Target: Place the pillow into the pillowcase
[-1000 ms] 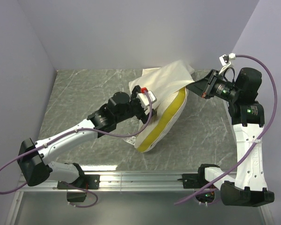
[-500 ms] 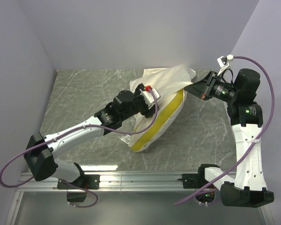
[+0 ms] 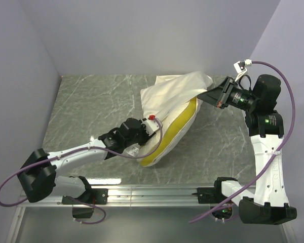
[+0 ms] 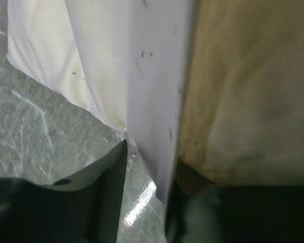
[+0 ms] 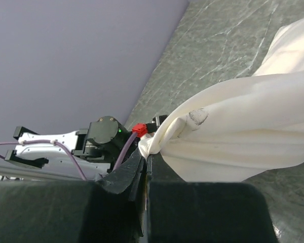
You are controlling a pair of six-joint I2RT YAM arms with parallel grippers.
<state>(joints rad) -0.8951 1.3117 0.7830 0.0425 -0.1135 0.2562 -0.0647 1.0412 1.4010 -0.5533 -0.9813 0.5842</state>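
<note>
- Top external: high behind the bases at 6 o'clock, facing down over the table [image 3: 91,101].
- Left wrist: very close against the pillow [image 4: 253,91], facing down.
- Right wrist: high, close, facing 8 o'clock; shares pillowcase [image 5: 243,126] and left arm [image 5: 66,142] with top.

grey marbled table [image 3: 91,101], pale lilac walls [image 3: 142,35]

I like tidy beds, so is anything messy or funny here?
Yes. The pillow lies askew, yellow edge poking out from under the pillowcase, whose corner is bunched in the right gripper. A grey smudge marks the cloth there.
</note>
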